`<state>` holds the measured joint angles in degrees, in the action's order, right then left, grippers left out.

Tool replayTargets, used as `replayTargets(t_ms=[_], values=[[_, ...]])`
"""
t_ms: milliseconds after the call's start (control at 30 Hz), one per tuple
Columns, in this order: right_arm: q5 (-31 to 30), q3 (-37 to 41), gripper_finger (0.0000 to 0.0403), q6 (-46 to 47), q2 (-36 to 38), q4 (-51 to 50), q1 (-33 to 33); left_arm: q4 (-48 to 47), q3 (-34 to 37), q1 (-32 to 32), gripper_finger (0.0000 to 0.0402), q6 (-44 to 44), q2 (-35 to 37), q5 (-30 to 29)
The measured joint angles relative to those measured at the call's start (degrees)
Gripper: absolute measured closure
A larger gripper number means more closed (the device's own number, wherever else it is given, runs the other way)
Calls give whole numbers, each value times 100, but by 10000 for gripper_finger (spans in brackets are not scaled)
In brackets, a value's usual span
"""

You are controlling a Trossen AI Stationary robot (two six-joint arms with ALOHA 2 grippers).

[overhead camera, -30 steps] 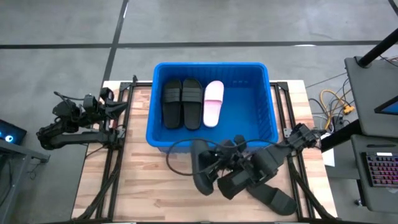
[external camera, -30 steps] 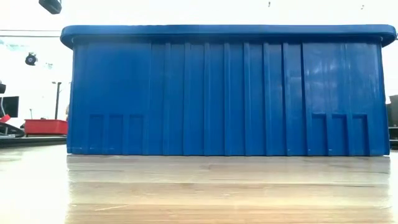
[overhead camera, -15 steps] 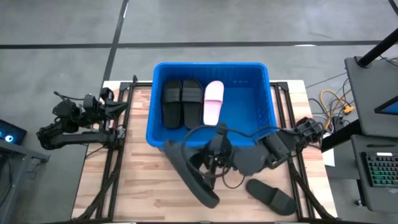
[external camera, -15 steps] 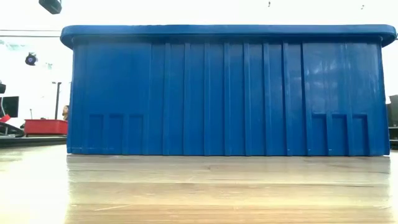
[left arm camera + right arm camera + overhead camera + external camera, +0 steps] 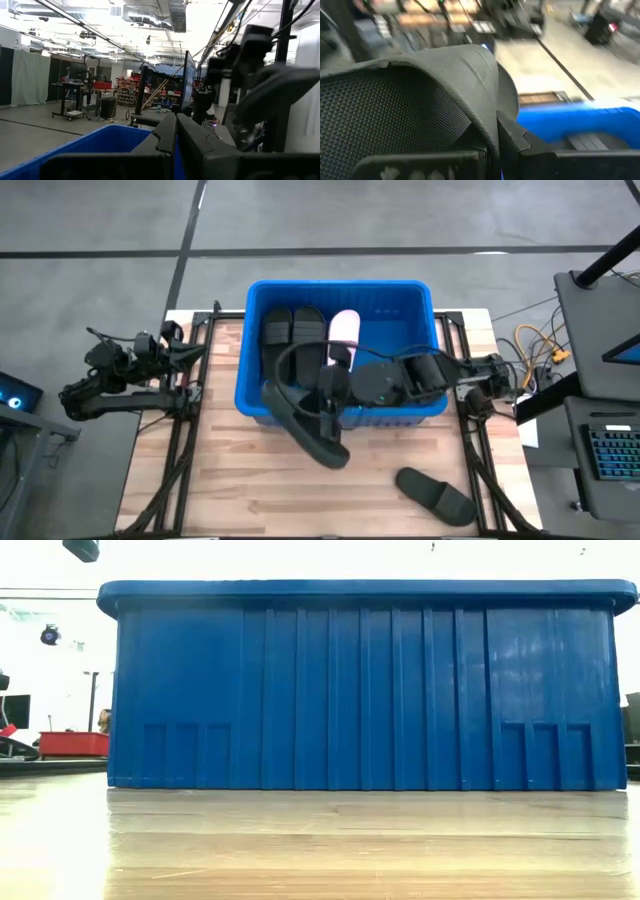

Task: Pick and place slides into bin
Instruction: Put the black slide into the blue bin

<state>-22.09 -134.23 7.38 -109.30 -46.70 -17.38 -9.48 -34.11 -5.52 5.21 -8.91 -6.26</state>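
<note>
Right jaws (image 5: 325, 395) clamped on a black sandal (image 5: 303, 423), hanging half across the near wall of the blue bin (image 5: 420, 330). Risks: catching the rim, or dropping outside. Another sandal (image 5: 435, 494) on the surface. Left jaws (image 5: 190, 350) clenched empty, parked aside.

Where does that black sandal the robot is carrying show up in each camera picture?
High view: the held black slide hangs over the bin's near wall, below centre.
Low view: not in it.
Left wrist view: the slide is at the right.
Right wrist view: the slide fills the left and middle.
Shared landmark: the blue bin.
</note>
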Motion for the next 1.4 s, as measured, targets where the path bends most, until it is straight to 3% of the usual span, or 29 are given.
replayTargets(t_ms=[233, 500, 633, 767, 833, 967, 1100, 1267, 1400], values=[[-42, 4, 390, -9, 41, -1276, 526, -8, 0, -2, 402, 34, 0, 0], [304, -2, 390, -219, 386, -1231, 969, -6, 0, -2, 402, 48, 0, 0], [1053, -13, 390, -160, 740, -109, 1195, -1, 0, -1, 402, 52, 0, -100], [3129, -9, 390, -271, 905, 1409, 1399, 0, 0, 0, 402, 60, 0, -333], [3785, -4, 390, -483, 910, 1768, 1421, 0, 0, 0, 402, 59, 0, -452], [4084, 85, 391, -1076, 746, 1235, 1513, 0, 0, -2, 402, 59, 0, -576], [5170, 490, 393, -962, 402, 1058, 1768, 7, 0, -2, 402, 57, 0, -787], [5290, 982, 393, -1017, 351, 1042, 2078, 23, 0, -2, 402, 59, 0, -965], [5050, 1456, 394, -918, 579, 906, 2456, 45, 0, -2, 402, 186, 0, -1081]])
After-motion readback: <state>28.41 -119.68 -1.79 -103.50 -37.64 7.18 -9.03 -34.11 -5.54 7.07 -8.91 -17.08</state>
